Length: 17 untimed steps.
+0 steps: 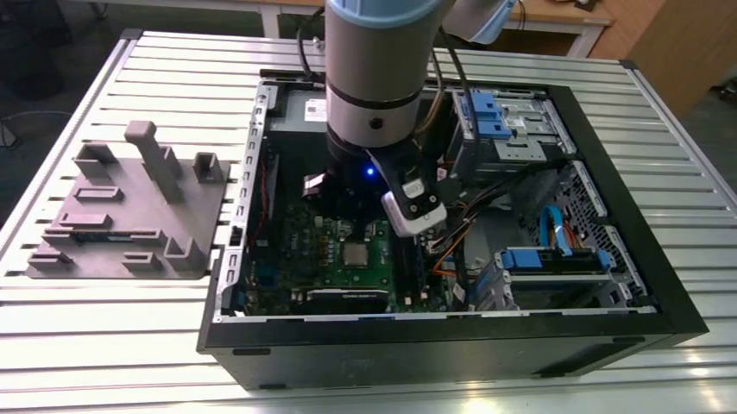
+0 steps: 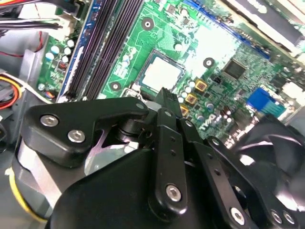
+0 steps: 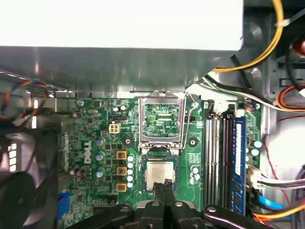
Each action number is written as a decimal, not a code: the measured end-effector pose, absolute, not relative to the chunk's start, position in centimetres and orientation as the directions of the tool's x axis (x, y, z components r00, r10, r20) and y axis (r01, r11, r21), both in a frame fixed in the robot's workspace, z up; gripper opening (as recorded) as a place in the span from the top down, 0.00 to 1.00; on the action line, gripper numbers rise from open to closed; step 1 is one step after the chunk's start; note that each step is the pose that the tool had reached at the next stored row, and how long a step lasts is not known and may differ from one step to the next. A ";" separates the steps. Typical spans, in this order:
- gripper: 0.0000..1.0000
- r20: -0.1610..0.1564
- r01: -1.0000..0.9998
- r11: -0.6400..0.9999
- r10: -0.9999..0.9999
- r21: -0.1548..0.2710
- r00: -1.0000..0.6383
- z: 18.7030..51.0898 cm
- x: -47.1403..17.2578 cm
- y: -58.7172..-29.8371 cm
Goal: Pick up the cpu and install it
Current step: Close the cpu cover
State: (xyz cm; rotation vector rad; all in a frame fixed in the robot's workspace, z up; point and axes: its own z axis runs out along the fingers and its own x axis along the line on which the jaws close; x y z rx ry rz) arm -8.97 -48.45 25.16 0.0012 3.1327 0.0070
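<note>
**CPU IN SOCKET, GRIPPER CLENCHED OVER IT**

The slatted metal table [image 1: 92,345] carries 1 open computer case [image 1: 403,362] and, on the exterior view's left, 1 grey fixture block [image 1: 127,216]. The arm [image 1: 374,78] reaches down into the case over the green motherboard [image 3: 90,143]. The hinged socket frame [image 3: 161,98] is flipped open. The cpu [image 3: 157,172] lies flat in the socket beside that frame. The gripper [image 3: 167,183] has its 2 fingers pressed together, grasping nothing, with the tips over the cpu's edge.

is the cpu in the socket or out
In: the cpu lies flat inside the socket on the motherboard, with the metal frame flipped open beside it.
</note>
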 end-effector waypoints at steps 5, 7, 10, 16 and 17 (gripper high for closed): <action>0.90 -0.009 -0.064 0.998 -0.064 0.005 -0.998 25.2 -9.0 -48.4; 0.90 -0.009 -0.100 0.995 -0.100 0.005 -0.995 25.2 -9.0 -48.4; 0.90 -0.009 -0.170 0.985 -0.170 0.004 -0.985 25.2 -9.0 -48.4; 0.90 -0.009 -0.180 0.984 -0.180 0.005 -0.984 25.2 -9.0 -48.4; 0.90 -0.009 -0.181 0.983 -0.181 0.005 -0.983 25.2 -9.0 -48.5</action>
